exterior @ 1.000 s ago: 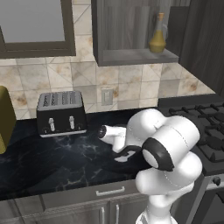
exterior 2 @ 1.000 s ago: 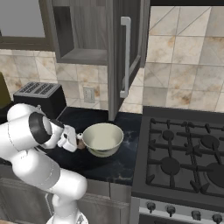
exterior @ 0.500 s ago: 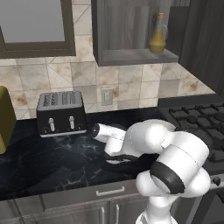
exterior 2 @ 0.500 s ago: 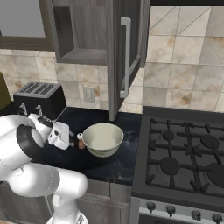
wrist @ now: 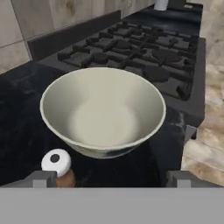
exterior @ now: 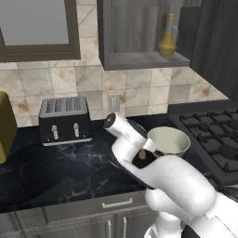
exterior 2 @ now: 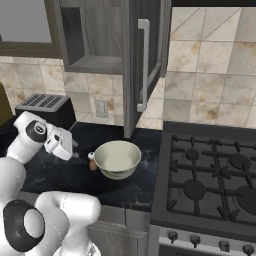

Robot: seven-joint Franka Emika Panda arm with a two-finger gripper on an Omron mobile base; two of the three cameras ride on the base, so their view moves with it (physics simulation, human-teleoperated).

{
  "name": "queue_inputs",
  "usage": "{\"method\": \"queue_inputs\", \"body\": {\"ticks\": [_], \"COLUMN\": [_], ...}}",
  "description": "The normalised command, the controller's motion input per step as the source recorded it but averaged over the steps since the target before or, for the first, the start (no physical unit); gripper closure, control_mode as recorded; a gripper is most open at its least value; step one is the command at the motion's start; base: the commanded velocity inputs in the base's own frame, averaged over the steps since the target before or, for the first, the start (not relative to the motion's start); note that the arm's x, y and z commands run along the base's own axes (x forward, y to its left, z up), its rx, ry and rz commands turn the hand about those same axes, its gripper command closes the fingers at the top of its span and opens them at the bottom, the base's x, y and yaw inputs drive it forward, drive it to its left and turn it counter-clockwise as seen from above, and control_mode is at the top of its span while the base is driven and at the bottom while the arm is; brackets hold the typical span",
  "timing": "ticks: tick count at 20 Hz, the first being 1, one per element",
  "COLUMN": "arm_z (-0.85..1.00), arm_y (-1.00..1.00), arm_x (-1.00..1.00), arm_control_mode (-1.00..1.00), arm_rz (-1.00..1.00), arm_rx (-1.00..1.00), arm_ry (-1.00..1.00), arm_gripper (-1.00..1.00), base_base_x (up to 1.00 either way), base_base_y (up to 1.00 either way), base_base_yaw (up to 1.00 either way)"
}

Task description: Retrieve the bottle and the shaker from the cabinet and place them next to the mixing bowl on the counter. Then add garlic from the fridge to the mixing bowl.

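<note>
The cabinet (exterior: pixel 139 60) stood open on the wall, and the bottle (exterior: pixel 167 37) remained upright on its shelf board, high above and well apart from the work below. On the counter (exterior 2: pixel 55 170) the mixing bowl (exterior 2: pixel 117 158) sat empty, with the shaker (exterior 2: pixel 92 161) standing upright just beside its rim on the toaster side. The gripper (exterior 2: pixel 64 145) hung close to the shaker on the side away from the bowl, jaws spread wide and holding nothing. My judgement: the shaker was placed; the bottle comes next, lying up and beyond the claw, its long axis vertical.
</note>
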Motion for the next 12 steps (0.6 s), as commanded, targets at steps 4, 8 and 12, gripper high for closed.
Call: {"method": "queue_inputs", "body": {"ticks": [4,8,12], "arm_z": [0.87,0.74,0.78], "arm_y": [-0.12,0.00,-0.12], "arm_x": [-0.23,0.00,-0.02], "arm_control_mode": [-1.00,-1.00,-1.00], "arm_rz": [0.49,0.72,0.61], "arm_rx": [0.01,0.01,0.03], "arm_ry": [0.29,0.40,0.28], "arm_gripper": [-1.00,-1.00,-1.00], "base_base_x": [0.00,0.00,0.00], "base_base_y": [0.00,0.00,0.00], "base_base_yaw": [0.00,0.00,0.00]}}
